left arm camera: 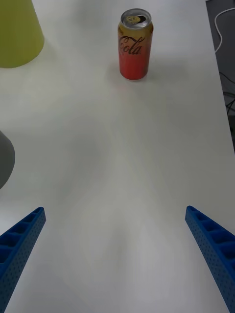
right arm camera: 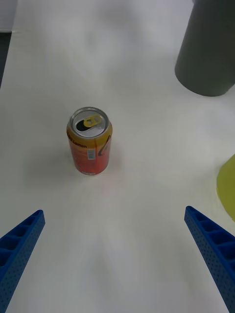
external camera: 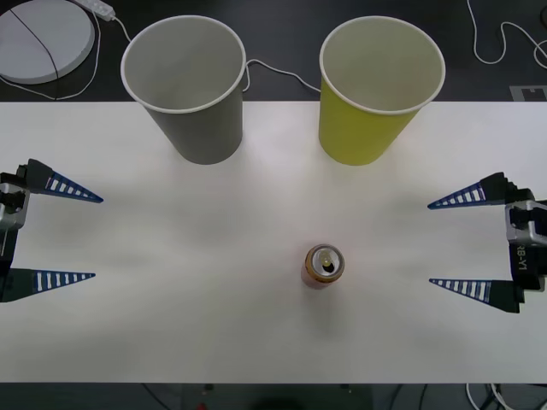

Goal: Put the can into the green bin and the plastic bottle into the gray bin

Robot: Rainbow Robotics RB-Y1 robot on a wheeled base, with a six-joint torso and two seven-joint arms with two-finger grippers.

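The right gripper (external camera: 450, 241), with its two blue ribbed fingers spread wide apart and holding nothing, sits at the right edge of the front view, pointing inward over the white table (external camera: 171, 325). The left gripper (external camera: 77, 237) mirrors it at the left edge of the frame, its fingers likewise spread wide and empty. Between them, a little right of centre and in the lower half of the front view, stands the can (external camera: 324, 266), a small orange-red drink can with a metallic top and an opened pull-tab hole, upright on the table and touching neither gripper (it lies nearer the right gripper than the left). In the right wrist view the can (right arm camera: 89, 142) stands ahead of the open fingers, well apart from them, and in the left wrist view the can (left arm camera: 135, 44) is farther off, its black script lettering facing the camera. Toward the upper part of the front view stand the two large paper-cup-shaped bins, both upright: the green bin (external camera: 376, 94), yellow-green with a white rim, at upper right, and the gray bin (external camera: 188, 85), also white-rimmed, at upper left, the two well apart from each other and from the can. Behind the table's far edge a white cable (external camera: 273, 73) runs across the dark floor, and a round white disc (external camera: 43, 38) lies in the upper left corner.
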